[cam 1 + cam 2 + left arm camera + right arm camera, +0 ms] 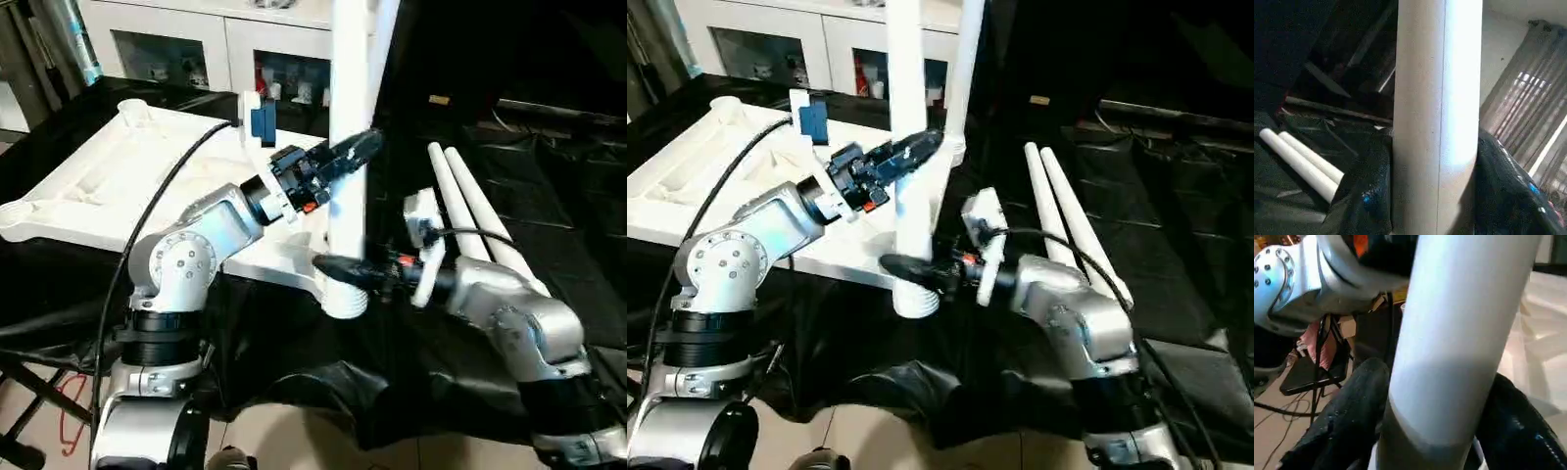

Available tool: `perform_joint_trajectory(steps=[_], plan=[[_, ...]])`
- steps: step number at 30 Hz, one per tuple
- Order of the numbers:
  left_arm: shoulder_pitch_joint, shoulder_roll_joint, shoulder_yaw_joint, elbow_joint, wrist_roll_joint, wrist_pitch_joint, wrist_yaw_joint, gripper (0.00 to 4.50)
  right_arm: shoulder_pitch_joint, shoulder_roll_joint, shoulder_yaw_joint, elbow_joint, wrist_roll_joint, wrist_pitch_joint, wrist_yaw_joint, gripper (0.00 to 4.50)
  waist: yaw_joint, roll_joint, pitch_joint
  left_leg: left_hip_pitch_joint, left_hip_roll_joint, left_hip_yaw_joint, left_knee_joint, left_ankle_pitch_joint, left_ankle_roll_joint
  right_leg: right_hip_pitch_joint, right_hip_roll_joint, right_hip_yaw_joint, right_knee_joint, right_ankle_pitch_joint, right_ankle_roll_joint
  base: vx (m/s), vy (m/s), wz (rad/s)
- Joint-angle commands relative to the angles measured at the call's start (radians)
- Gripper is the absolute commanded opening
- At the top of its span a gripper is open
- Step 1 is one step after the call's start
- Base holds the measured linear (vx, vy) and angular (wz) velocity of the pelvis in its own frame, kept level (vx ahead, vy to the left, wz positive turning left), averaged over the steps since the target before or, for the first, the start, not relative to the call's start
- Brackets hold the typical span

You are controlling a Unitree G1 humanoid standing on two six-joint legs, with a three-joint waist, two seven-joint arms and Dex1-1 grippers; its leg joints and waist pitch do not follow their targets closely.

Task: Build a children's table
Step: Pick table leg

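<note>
Cabinet [225, 44] behind tabletop [88, 186]; two spare legs [470, 220] right. Both grippers, left [355, 149] and right [333, 265], pinch upright leg [348, 108].

Both forearms are showing silver, rounded metal housings, with a ring of small screws visible on the disc joint of the left arm [186, 262], and black collars banding the segments below it. A black cable is running along the left arm toward its wrist, where a blue-faced white module [261, 119] is sitting beside orange accents. The left gripper [355, 149] and right gripper [338, 267] are each presenting black fingers, and a white bracket [424, 245] with a black cable is sitting at the right wrist.
</note>
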Motion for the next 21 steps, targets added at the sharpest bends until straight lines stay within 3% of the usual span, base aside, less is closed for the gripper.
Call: perform_joint_trajectory(steps=[1,5,6,8,10,21], plan=[[-0.009,0.008,-0.018,-0.018,-0.003,0.001,-0.029,1.81,-0.015,-0.013,-0.013,-0.006,-0.013,-0.006,-0.008,3.09,0.001,0.001,-0.077,0.023,0.029,-0.018,-0.061,-0.132,-0.007,0.050,-0.068,0.039,-0.072,-0.098,-0.179,0.000,0.000,0.00],[0.000,0.028,-0.037,-0.036,-0.018,0.013,-0.078,1.81,-0.023,-0.057,-0.007,-0.019,0.000,0.019,0.037,3.17,0.005,0.003,-0.076,0.025,0.030,-0.017,-0.062,-0.143,-0.008,0.051,-0.068,0.039,-0.072,-0.104,-0.182,0.000,0.000,0.00],[0.002,0.030,-0.039,-0.038,-0.022,0.016,-0.085,1.81,-0.023,-0.068,-0.002,-0.020,0.001,0.022,0.050,3.17,0.003,-0.004,-0.075,0.024,0.029,-0.016,-0.062,-0.145,-0.007,0.051,-0.067,0.039,-0.074,-0.108,-0.181,0.000,0.000,0.00],[0.002,0.032,-0.040,-0.041,-0.029,0.019,-0.095,1.81,-0.024,-0.086,0.007,-0.020,0.001,0.029,0.071,3.17,0.005,-0.001,-0.075,0.024,0.030,-0.017,-0.062,-0.140,-0.005,0.051,-0.069,0.039,-0.071,-0.107,-0.182,0.000,0.000,0.00],[0.002,0.037,-0.045,-0.043,-0.032,0.023,-0.108,1.81,-0.027,-0.101,0.015,-0.014,-0.002,0.034,0.087,3.17,0.005,-0.006,-0.074,0.022,0.028,-0.015,-0.060,-0.141,-0.001,0.051,-0.069,0.040,-0.074,-0.114,-0.181,0.000,0.000,0.00],[0.006,0.056,-0.082,-0.065,-0.043,0.037,-0.172,1.81,-0.068,-0.130,0.023,0.031,0.022,0.096,0.121,3.17,0.006,-0.006,-0.076,0.023,0.029,-0.016,-0.059,-0.126,0.007,0.051,-0.070,0.039,-0.070,-0.112,-0.190,0.000,0.000,0.00]])
